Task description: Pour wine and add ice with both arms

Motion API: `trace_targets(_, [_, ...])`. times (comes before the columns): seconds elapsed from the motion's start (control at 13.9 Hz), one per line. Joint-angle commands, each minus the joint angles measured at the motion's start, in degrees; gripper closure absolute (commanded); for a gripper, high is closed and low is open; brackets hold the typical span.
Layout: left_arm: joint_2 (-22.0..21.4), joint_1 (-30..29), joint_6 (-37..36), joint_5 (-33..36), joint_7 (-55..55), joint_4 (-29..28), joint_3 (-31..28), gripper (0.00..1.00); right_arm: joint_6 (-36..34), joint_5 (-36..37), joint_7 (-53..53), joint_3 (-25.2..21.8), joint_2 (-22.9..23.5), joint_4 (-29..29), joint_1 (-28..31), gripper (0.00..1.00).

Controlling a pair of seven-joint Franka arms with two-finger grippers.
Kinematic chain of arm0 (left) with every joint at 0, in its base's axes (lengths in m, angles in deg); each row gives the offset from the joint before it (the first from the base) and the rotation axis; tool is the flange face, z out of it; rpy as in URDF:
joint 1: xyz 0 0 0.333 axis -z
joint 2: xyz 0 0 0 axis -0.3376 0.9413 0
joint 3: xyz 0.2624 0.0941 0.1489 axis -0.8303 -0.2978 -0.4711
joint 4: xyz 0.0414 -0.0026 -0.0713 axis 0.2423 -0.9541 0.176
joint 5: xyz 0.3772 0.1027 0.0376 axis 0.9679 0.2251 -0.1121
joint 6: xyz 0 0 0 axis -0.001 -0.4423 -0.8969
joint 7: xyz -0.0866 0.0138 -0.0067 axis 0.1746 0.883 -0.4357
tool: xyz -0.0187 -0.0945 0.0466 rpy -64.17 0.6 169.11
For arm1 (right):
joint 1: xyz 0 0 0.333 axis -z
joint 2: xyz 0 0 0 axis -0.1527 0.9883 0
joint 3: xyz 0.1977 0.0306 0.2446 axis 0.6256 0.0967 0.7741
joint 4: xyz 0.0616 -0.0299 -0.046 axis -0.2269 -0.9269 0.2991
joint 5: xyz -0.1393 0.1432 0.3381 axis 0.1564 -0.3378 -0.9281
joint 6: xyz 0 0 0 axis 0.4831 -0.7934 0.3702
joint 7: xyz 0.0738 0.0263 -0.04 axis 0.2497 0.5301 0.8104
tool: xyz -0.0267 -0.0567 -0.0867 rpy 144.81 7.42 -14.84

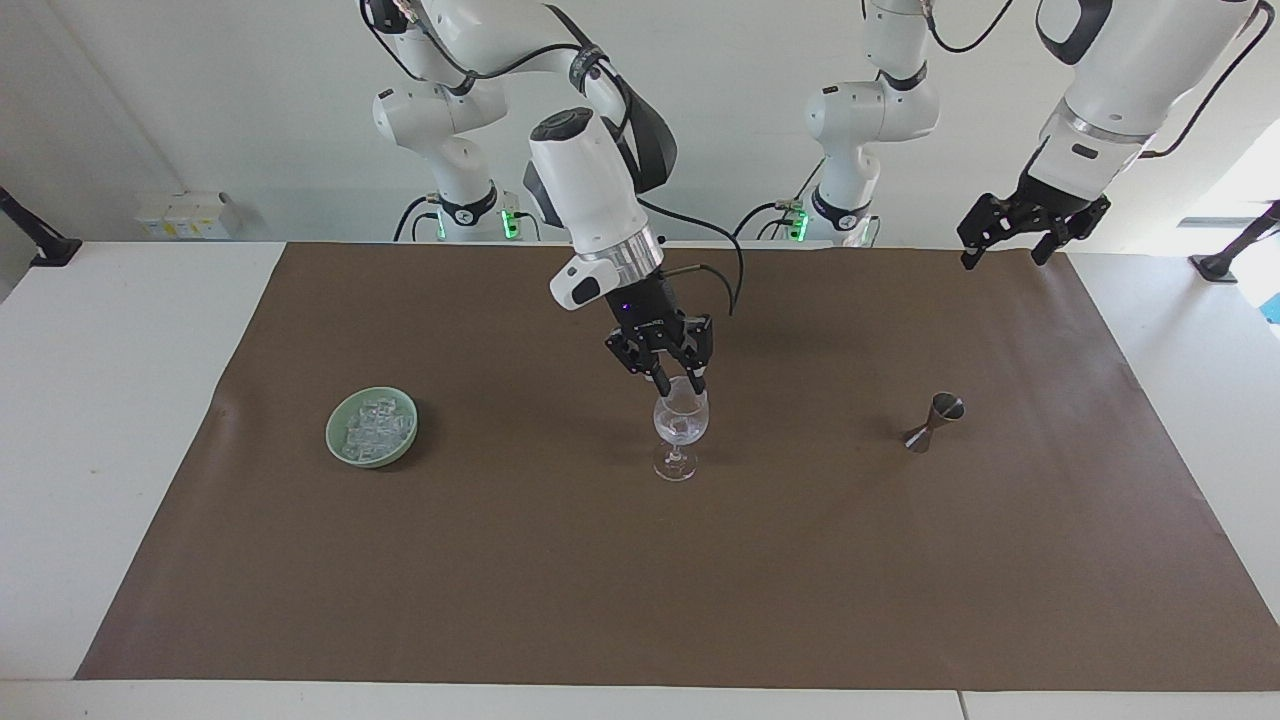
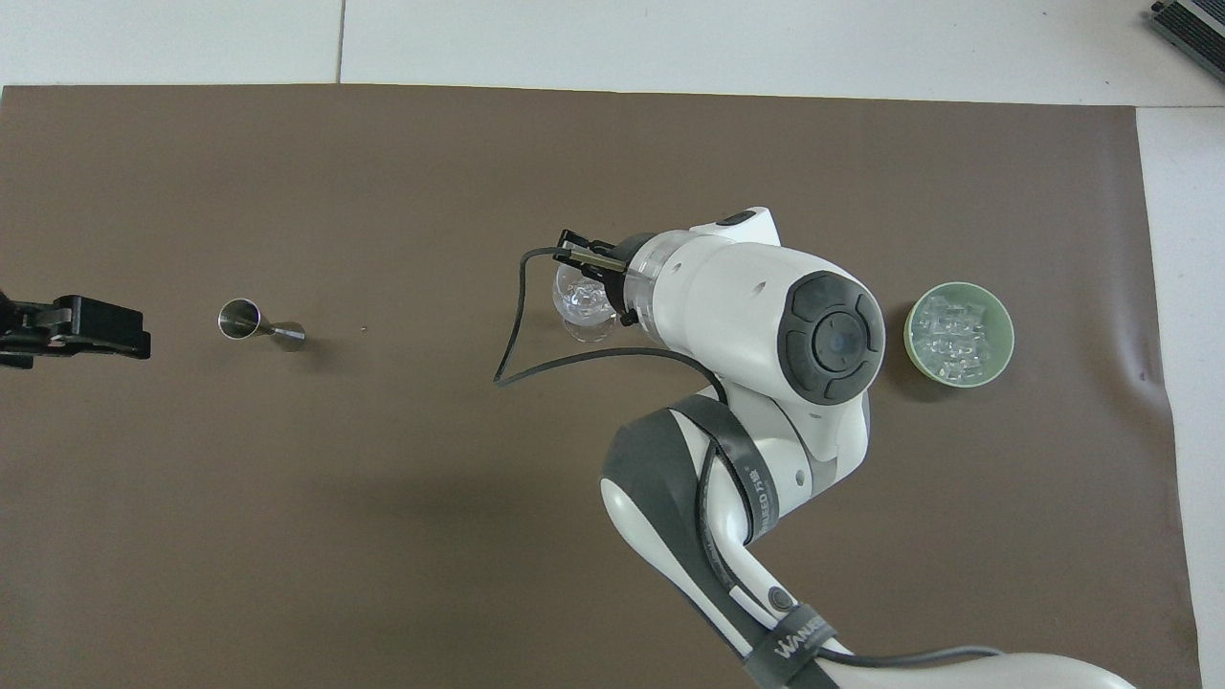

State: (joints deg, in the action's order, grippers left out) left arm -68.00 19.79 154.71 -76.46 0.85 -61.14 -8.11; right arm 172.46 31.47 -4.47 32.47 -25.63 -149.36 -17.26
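Right now the right gripper (image 1: 678, 384) hangs just over the rim of the wine glass (image 1: 680, 428) mid-mat, fingertips parted, nothing seen between them. Clear bits sit inside the glass bowl. Ice (image 1: 371, 426) is heaped in the green bowl (image 1: 335, 444), toward the right arm's end of the table, well apart from the glass. Left gripper (image 1: 1004, 253) waits raised over the mat's edge near its own base, fingers spread, empty. Metal jigger (image 1: 934, 421) stands on the mat toward the left arm's end.
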Motion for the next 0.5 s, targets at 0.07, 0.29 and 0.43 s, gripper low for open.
trace_targets(0.07, [-1.8,0.1,0.2,-1.1,-0.7,-1.4,-0.4,0.0,-9.1,5.1,1.2,-0.6,-5.4,-0.2,3.3,0.37])
trace_targets(0.29, [-1.9,0.4,0.2,-1.0,-2.5,-1.5,-0.3,0.0,-20.1,11.3,3.0,-0.5,-10.2,-0.2,7.1,0.29])
trace_targets(0.43, [-1.9,0.3,2.3,-1.0,-5.4,-1.8,-0.3,0.0,-26.1,11.3,7.8,-0.5,-12.6,-0.2,10.8,0.27])
